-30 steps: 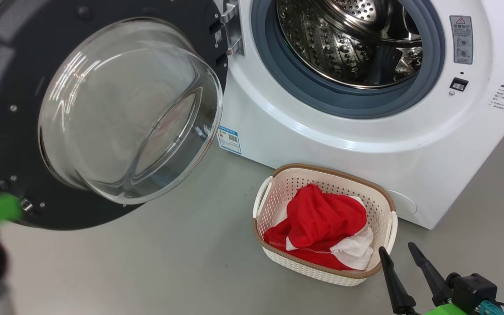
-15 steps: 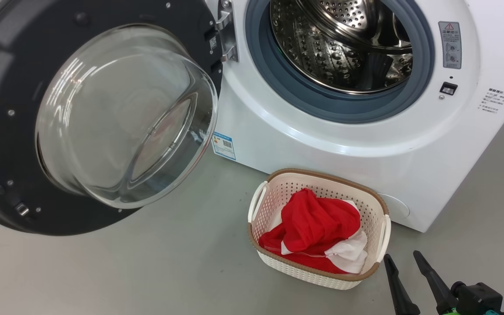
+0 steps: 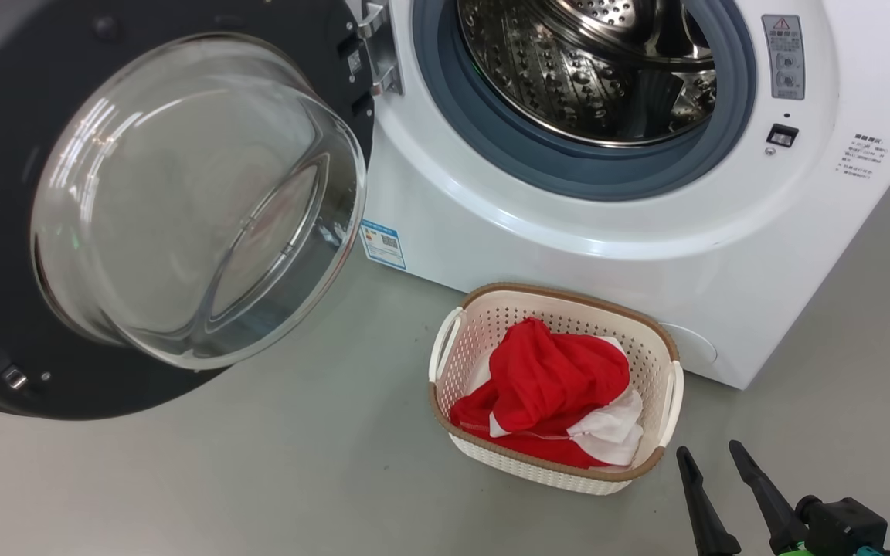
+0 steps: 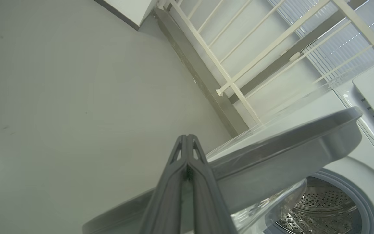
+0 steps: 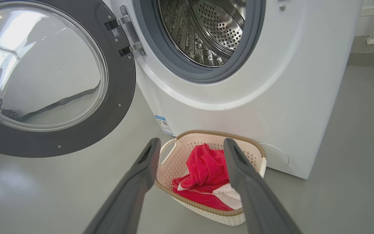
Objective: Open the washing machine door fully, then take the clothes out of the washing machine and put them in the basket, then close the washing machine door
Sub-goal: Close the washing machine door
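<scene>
Now, at the far left, the washing machine door (image 3: 159,201) hangs wide open, its outer rim just beyond the closed, empty left end effector (image 4: 187,138); I cannot tell whether they touch. The door looks stiff, heavy and glossy, so a flat push on the black rim far from the hinge probably suits it better than a pinch. Ahead of the wide-open, empty right end effector (image 3: 708,450), the basket (image 3: 561,297) holds the clothes (image 3: 553,378), which look soft and light.
</scene>
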Controlling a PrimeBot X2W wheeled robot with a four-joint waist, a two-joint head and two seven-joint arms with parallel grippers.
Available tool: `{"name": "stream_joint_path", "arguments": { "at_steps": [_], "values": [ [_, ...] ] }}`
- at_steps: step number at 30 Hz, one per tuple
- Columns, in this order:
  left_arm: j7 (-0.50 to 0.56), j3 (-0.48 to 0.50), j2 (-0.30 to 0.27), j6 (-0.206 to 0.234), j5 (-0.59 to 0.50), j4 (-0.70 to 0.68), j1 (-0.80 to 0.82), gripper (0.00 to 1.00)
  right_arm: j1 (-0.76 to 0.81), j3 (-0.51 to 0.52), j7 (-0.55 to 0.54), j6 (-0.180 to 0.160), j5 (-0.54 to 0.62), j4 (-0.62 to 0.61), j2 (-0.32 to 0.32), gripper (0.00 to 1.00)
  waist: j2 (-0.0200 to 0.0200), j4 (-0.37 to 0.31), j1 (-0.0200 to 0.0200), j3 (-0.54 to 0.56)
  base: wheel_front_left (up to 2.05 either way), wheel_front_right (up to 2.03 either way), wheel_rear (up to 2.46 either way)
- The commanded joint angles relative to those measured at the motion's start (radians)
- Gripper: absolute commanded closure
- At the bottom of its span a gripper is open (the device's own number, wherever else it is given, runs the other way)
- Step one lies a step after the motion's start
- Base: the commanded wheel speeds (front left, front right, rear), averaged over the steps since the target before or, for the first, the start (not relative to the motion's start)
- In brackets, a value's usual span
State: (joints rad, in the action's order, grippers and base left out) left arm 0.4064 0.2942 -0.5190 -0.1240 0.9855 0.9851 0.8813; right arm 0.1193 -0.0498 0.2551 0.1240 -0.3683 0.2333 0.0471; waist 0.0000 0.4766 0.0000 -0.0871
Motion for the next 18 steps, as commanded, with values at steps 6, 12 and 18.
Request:
{"name": "stream_joint_path", "arguments": {
  "at_steps": [6,12,18],
  "values": [
    [0.125,-0.029,-0.067,-0.006,0.095,-0.066,-0.023,1.0,-0.04,-0.016,0.007,0.007,0.009,-0.026,0.007,0.0,0.0,-0.013,0.0,-0.021,0.0,0.0,0.0],
    [0.232,-0.064,-0.069,-0.007,0.176,-0.148,-0.075,1.0,-0.042,-0.012,0.007,0.007,0.011,-0.027,0.008,0.0,0.0,-0.02,0.0,-0.021,0.0,0.0,0.0],
    [0.347,-0.123,-0.071,-0.007,0.269,-0.308,-0.153,1.0,-0.04,-0.008,0.007,0.007,0.012,-0.029,0.007,0.0,0.0,-0.022,0.0,-0.017,0.0,0.0,0.0]
  ]
}}
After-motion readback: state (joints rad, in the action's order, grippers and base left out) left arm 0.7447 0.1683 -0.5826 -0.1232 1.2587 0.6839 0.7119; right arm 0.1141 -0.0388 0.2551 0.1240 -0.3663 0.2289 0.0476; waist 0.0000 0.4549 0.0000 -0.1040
